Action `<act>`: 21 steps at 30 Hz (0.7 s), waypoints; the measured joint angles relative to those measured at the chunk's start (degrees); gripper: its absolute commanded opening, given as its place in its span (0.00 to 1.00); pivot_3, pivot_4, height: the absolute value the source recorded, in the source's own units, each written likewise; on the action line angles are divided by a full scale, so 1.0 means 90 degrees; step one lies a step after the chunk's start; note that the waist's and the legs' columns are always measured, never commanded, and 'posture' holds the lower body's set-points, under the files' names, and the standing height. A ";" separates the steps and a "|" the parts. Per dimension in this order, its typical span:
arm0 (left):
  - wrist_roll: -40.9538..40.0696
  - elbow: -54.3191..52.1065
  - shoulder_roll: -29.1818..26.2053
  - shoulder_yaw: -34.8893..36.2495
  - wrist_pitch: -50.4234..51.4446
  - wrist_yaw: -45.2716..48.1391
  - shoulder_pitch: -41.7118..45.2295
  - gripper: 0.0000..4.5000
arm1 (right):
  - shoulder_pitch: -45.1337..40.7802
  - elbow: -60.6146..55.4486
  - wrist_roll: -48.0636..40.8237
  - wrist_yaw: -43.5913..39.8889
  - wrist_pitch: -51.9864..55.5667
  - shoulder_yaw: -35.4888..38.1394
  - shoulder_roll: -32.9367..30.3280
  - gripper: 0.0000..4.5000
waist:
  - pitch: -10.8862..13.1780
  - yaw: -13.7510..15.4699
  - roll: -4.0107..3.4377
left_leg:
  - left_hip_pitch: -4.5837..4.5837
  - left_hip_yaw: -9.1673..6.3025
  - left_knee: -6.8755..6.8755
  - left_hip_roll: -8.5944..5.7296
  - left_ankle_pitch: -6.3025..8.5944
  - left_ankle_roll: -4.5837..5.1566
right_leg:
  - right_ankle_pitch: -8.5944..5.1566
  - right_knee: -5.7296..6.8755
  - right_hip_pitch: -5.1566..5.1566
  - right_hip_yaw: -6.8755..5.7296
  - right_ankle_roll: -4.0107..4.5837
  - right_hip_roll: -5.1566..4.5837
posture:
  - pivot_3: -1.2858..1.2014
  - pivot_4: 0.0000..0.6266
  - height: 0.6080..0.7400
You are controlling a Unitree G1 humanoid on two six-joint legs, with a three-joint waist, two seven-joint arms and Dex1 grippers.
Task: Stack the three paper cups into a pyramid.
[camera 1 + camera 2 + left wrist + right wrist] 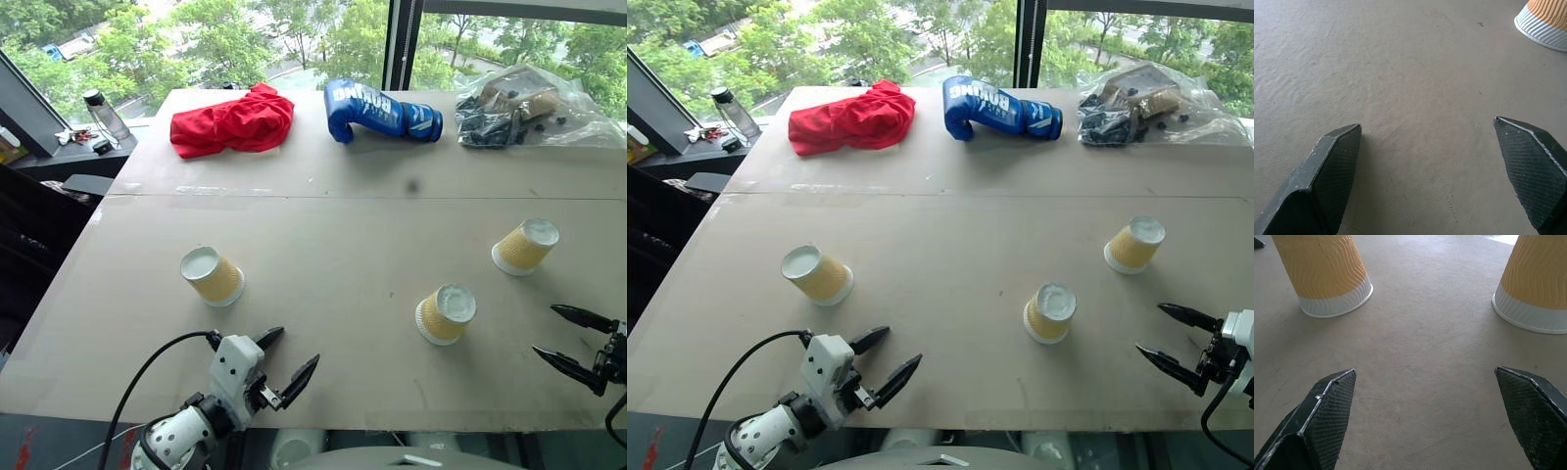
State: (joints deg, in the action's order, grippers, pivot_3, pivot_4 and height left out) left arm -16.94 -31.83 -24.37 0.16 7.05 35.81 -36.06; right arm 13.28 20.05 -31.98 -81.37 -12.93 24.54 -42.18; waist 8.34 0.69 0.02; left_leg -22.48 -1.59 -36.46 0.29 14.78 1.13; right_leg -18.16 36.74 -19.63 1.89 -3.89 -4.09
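Three cups stand upside down, well apart, on the counter. My left claw and right claw are spread, holding nothing.

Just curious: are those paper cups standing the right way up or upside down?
Upside down. All three cups stand apart on their wide rims, narrow white bases facing up.

A tan desk carries three paper cups, all upside down and well apart: one toward the left edge, one near the front, one toward the right edge. Along the far edge lie a red cloth, a blue boxing glove and a clear plastic bag
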 measured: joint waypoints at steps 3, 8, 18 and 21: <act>-0.0022 0.0006 -0.0051 0.0045 -0.0006 0.0041 -0.0002 0.99 | 0.0032 -0.0143 0.0019 0.0058 0.0021 -0.0019 0.0059 1.00 | 0.0000 0.0000 0.0001 | 0.0000 -0.0002 -0.0002 0.0001 0.0000 0.0000 | 0.0000 0.0003 0.0000 -0.0001 0.0000 0.0000 | 0.52 0.24 1.00; -0.0145 0.0103 -0.0225 0.0265 -0.0015 0.0199 0.0019 0.99 | 0.0264 -0.0761 0.0052 0.0239 0.0115 -0.0239 0.0298 1.00 | 0.0000 -0.0001 -0.0012 | -0.0001 -0.0005 -0.0003 0.0003 0.0000 0.0000 | 0.0000 0.0007 -0.0001 -0.0007 -0.0001 0.0004 | 0.52 0.24 1.00; -0.0265 0.0130 -0.0354 0.0433 -0.0004 0.0351 0.0228 0.99 | 0.0512 -0.0976 0.0050 0.0321 0.0156 -0.0230 0.0297 1.00 | 0.0003 0.0001 -0.0007 | -0.0002 -0.0005 -0.0012 0.0002 0.0000 0.0000 | 0.0001 0.0007 0.0001 -0.0006 -0.0002 0.0004 | 0.52 0.24 1.00; -0.0270 0.0177 -0.0364 0.0432 0.0005 0.0361 0.0323 0.99 | 0.0533 -0.0993 0.0050 0.0347 0.0152 -0.0230 0.0309 1.00 | 0.0003 0.0000 -0.0007 | -0.0001 -0.0006 -0.0012 0.0002 0.0000 0.0000 | 0.0002 0.0008 0.0001 -0.0008 -0.0003 0.0006 | 0.52 0.24 1.00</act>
State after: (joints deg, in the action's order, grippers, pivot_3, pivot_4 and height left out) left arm -19.36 -30.24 -27.65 4.05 7.09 39.06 -33.16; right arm 18.08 11.11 -31.53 -78.25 -11.56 22.47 -39.41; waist 8.37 0.69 -0.05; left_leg -22.49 -1.64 -36.56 0.31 14.78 1.13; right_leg -18.14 36.82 -19.62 1.83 -3.91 -4.04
